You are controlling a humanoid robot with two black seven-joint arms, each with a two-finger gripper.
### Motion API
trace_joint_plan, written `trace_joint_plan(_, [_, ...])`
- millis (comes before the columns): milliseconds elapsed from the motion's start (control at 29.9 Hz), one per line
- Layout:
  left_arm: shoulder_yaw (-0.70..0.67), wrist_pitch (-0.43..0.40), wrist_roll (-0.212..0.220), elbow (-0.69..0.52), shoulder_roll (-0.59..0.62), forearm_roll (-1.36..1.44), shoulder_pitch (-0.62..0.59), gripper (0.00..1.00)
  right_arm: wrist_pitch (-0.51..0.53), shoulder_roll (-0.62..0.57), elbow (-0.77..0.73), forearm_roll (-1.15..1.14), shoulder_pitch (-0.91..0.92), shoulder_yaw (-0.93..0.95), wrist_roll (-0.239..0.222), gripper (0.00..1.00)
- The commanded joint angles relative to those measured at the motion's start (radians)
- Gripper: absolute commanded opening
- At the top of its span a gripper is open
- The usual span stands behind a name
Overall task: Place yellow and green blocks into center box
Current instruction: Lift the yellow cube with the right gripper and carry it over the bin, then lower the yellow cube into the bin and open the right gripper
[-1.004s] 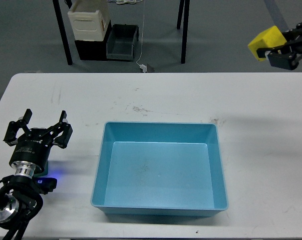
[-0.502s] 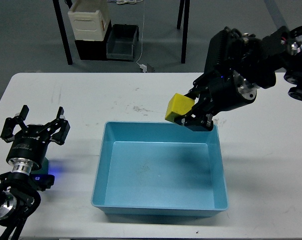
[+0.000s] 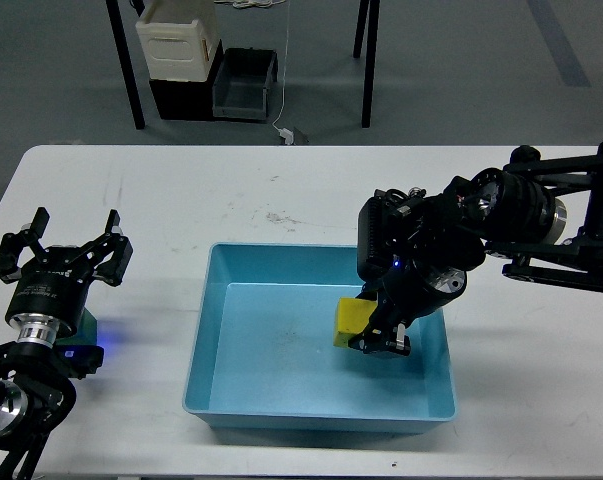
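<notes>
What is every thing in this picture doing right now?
yellow block: held by the right gripper, low inside the box.
right gripper: shut on the yellow block, reaching down into the box.
left gripper: open, holding nothing, over the table's left side.
blue box: open on top, sitting on the table, with only the yellow block in it.
white table: bare and scuffed around the box.

Floor: grey, smooth, behind the table.
Table: white top (image 3: 181, 200), scuffed with dark marks.
Black legs (image 3: 126, 65): rising from the floor.
Under them: cream box (image 3: 178, 42), dark bin (image 3: 244, 85).
Cable (image 3: 283, 90): white, hanging down to the floor.
</notes>
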Motion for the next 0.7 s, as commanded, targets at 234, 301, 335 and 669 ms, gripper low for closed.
trace_joint_plan(234, [-0.001, -0.001, 0.008, 0.000, 0.003, 0.002, -0.002, 1.00, 0.000, 0.071, -0.107, 0.025, -0.063, 0.018, 0.000, 0.89])
trace_joint_plan(301, [0.001, -0.001, 0.011, 0.000, 0.008, 0.006, -0.002, 1.00, 0.000, 0.069, -0.107, 0.041, -0.068, 0.024, 0.000, 0.97])
trace_joint_plan(335, [0.001, -0.001, 0.011, 0.000, 0.018, 0.006, -0.002, 1.00, 0.000, 0.068, -0.107, 0.055, -0.068, 0.026, 0.000, 0.97])
trace_joint_plan(669, [0.012, 0.002, 0.040, -0.026, 0.271, 0.011, -0.026, 1.00, 0.000, -0.018, -0.108, 0.100, -0.074, 0.348, 0.000, 0.97])
